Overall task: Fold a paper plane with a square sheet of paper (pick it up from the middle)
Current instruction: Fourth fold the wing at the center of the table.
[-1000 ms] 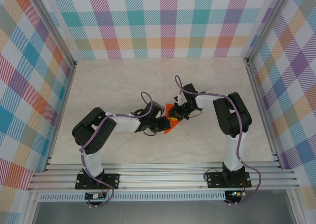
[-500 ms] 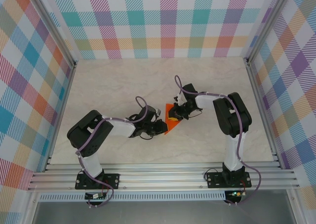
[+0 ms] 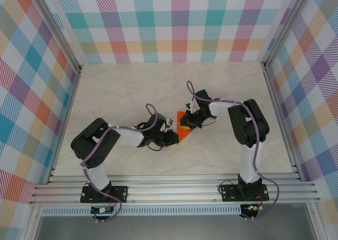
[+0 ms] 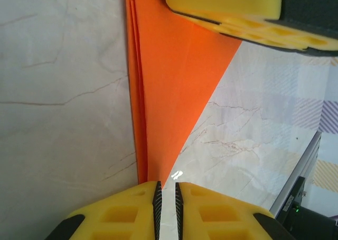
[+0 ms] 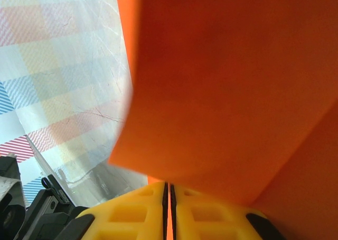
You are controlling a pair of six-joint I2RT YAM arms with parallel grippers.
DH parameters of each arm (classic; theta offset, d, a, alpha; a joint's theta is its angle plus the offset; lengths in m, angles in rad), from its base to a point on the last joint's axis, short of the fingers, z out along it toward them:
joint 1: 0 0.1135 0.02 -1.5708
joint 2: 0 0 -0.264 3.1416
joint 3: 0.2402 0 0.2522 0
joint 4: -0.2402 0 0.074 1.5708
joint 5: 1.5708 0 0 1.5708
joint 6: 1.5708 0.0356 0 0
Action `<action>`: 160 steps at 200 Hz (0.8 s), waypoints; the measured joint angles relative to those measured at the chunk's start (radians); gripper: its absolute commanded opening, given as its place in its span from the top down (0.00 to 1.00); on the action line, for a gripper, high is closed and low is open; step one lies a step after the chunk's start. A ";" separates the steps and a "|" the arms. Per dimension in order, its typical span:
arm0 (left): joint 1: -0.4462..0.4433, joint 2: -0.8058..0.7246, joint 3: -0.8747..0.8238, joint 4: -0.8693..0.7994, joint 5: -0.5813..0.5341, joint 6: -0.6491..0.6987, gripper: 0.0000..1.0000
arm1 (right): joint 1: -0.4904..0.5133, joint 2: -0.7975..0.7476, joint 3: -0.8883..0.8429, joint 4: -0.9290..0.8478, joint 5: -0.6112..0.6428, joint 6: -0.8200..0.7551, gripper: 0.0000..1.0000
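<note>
Paper plane [image 5: 222, 92] between right jaws

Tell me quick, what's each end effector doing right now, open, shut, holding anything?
Left end effector: nearly shut, at the tip of the folded orange paper; holding nothing that can be seen.
Right end effector: shut on the folded orange paper.

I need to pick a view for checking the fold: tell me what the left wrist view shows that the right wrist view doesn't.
Left wrist view alone: the folded orange paper lying as a long triangle on the marble table, stacked layer edges along its left side, its tip at the nearly shut left pincer, and the right pincer's yellow finger on the wide end.

Right wrist view alone: the right pincer shut on the paper's edge, seen close.

Both: orange paper, yellow fingers, marble table.
</note>
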 measured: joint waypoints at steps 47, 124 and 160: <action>-0.001 -0.032 0.003 -0.110 0.024 0.053 0.82 | 0.000 0.000 0.002 -0.002 0.003 0.000 0.87; 0.003 -0.121 0.071 -0.319 0.004 0.064 0.81 | 0.000 0.000 0.002 -0.003 0.003 0.000 0.87; 0.006 -0.053 0.234 -0.277 0.005 0.065 0.82 | 0.000 0.000 0.002 -0.003 0.003 0.000 0.87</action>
